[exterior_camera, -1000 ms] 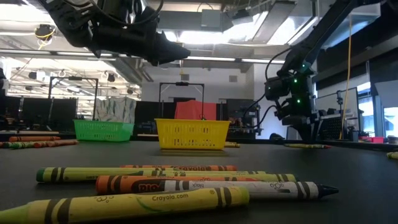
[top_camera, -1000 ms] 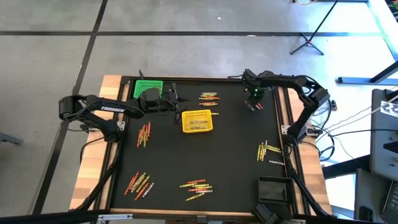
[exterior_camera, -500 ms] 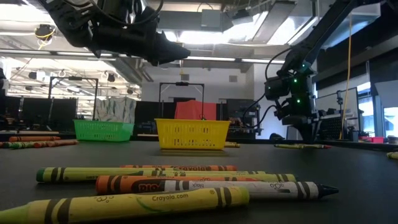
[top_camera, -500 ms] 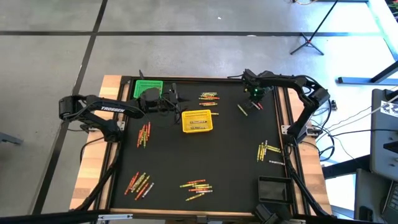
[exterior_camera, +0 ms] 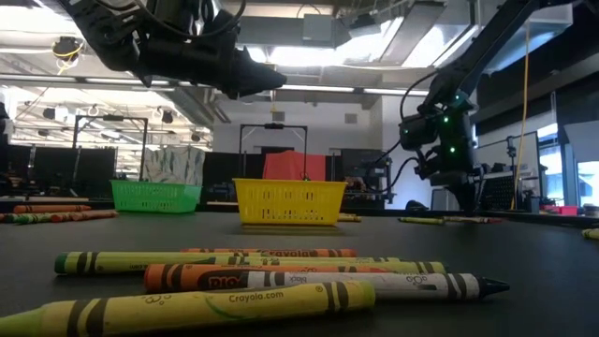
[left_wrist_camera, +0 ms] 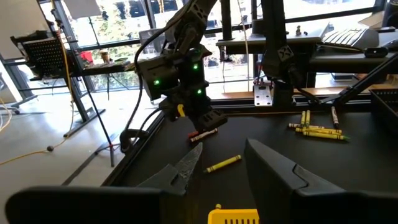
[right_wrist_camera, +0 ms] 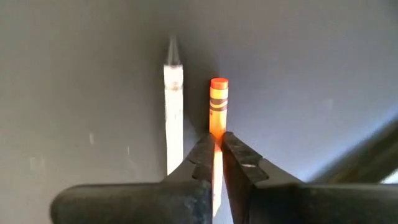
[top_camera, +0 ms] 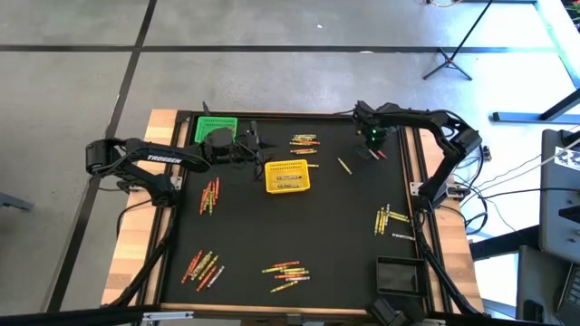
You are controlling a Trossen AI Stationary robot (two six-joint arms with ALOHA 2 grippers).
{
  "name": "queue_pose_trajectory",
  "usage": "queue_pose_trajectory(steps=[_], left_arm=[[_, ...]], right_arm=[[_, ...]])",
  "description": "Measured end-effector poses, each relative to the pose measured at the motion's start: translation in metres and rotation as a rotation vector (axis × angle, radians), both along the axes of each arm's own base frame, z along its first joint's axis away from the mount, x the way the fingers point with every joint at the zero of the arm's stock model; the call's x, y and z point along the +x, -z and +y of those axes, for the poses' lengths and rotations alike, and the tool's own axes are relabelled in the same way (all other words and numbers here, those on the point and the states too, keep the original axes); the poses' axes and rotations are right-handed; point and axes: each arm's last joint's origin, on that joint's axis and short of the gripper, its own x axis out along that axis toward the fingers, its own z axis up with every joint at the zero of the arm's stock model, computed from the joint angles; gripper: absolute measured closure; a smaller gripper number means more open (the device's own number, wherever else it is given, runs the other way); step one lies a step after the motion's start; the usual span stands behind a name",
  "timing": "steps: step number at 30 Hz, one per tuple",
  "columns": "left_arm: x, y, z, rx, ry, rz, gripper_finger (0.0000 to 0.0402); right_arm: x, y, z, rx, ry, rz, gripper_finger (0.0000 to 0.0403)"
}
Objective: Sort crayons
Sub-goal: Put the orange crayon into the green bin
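right gripper (right_wrist_camera: 215, 163) pinching slim orange crayon (right_wrist_camera: 217, 102)

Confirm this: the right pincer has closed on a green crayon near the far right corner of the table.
Not green. The right pincer is shut on an orange crayon, as the right wrist view shows. The rest holds: it is near the table's far right corner in the high view.

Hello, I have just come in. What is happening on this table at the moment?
A two-armed robot is sorting crayons. The right gripper, at the far right of the black table, has its jaws shut on an orange crayon. A loose yellow crayon lies nearby. The left gripper waits beside the green basket, jaws parted and empty. A yellow basket stands mid-table, and several crayon piles are not yet sorted.
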Motion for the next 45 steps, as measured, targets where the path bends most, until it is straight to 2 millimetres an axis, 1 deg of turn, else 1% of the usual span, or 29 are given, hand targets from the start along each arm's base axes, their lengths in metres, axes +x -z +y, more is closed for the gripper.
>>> queue_pose_trajectory(steps=[5, 10, 13, 17, 21, 24, 27, 29, 35, 38, 41, 45], left_arm=[[0.0, 0.0, 0.0, 0.0, 0.0, 0.0, 0.0295], [0.0, 0.0, 0.0, 0.0, 0.0, 0.0, 0.0295], [0.0, 0.0, 0.0, 0.0, 0.0, 0.0, 0.0295], [0.0, 0.0, 0.0, -0.022, -0.001, -0.005, 0.0295], [0.0, 0.001, 0.0, -0.053, -0.004, 0.0, 0.0295], [0.0, 0.002, 0.0, -0.059, -0.004, 0.01, 0.0291], [0.0, 0.002, 0.0, -0.054, -0.004, 0.011, 0.0277], [0.0, 0.002, 0.0, -0.051, -0.004, 0.008, 0.0264], [0.0, 0.002, 0.0, -0.05, -0.013, 0.009, 0.0231], [0.0, 0.002, 0.001, -0.03, -0.024, 0.01, 0.0228], [0.0, 0.001, -0.001, -0.022, -0.015, 0.011, 0.0228], [0.002, 0.0, -0.007, 0.007, 0.062, -0.004, 0.0227]], right_arm=[[-0.003, -0.021, 0.003, -0.061, 0.0, -0.052, 0.0384], [-0.008, -0.049, 0.01, -0.134, -0.001, -0.138, 0.0384], [-0.009, -0.067, 0.017, -0.157, -0.017, -0.257, 0.0384], [-0.001, -0.088, 0.032, -0.228, -0.09, -0.434, 0.0384], [0.014, -0.102, 0.047, -0.323, -0.2, -0.63, 0.0384], [0.029, -0.106, 0.058, -0.343, -0.295, -0.771, 0.0384], [0.045, -0.108, 0.069, -0.35, -0.386, -0.874, 0.0384], [0.058, -0.111, 0.077, -0.386, -0.445, -0.942, 0.0384], [0.087, -0.118, 0.105, -0.444, -0.625, -1.084, 0.0384], [0.101, -0.121, 0.12, -0.474, -0.713, -1.154, 0.0384], [0.113, -0.123, 0.132, -0.498, -0.764, -1.228, 0.0384], [0.125, -0.122, 0.143, -0.524, -0.819, -1.291, 0.0384]])
